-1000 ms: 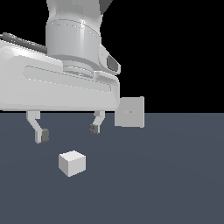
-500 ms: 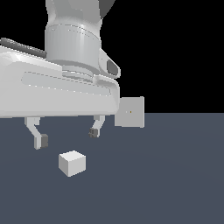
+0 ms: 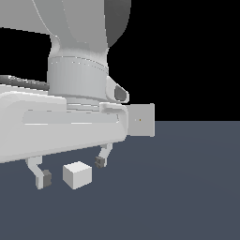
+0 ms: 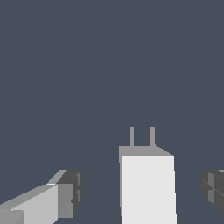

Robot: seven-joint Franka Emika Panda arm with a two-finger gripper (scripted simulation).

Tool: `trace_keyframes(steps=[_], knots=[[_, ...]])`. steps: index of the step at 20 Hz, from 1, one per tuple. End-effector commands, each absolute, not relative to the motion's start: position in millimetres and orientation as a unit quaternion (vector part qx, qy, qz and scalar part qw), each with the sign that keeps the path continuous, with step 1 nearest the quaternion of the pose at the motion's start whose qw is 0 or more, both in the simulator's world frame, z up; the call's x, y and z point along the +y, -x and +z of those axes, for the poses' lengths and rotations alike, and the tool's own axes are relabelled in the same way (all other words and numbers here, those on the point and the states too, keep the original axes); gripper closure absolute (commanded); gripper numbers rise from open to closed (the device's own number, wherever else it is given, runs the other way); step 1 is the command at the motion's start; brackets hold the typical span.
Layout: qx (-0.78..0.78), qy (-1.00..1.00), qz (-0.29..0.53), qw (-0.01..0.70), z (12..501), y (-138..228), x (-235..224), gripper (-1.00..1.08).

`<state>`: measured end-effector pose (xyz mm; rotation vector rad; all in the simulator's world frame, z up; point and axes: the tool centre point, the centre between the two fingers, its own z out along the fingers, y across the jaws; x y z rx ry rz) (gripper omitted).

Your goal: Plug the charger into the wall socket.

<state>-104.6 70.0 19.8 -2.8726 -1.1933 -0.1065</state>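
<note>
1. Charger (image 3: pixel 77 175): a small, plain white-grey cube is seen resting on the dark blue-grey floor (image 3: pixel 187 197); in the wrist view (image 4: pixel 148 188) two thin grey prongs are shown at one end, pointing away from the camera.
2. The grey two-fingered gripper (image 3: pixel 72 168) is held wide open and empty. The cube is flanked by one dark-padded finger on each side, with a clear gap left on both; nothing is touched.
3. The cube is judged to lie between the fingertips at about their height, so no further descent is called for before closing.
4. The wall socket (image 3: pixel 142 120), a flat upright light-grey square plate with a tiny dark centre dot, stands well apart, further back and towards the exterior view's right.
5. No brand, label or writing can be read anywhere.
</note>
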Motion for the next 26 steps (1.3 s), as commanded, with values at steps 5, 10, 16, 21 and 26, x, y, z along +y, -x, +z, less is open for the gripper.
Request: trace_keyframes(steps=[5, 10, 16, 21, 26], knots=[[-0.384, 0.923, -0.035, 0.014, 11.8, 104.2, 70.0, 1.08], [-0.384, 0.923, -0.035, 0.014, 11.8, 104.2, 70.0, 1.08], [-0.383, 0.923, -0.035, 0.014, 12.0, 103.9, 70.2, 1.08], [-0.369, 0.929, -0.035, 0.014, 14.5, 99.6, 69.8, 1.08], [-0.334, 0.942, -0.036, 0.013, 20.4, 89.2, 68.5, 1.08]])
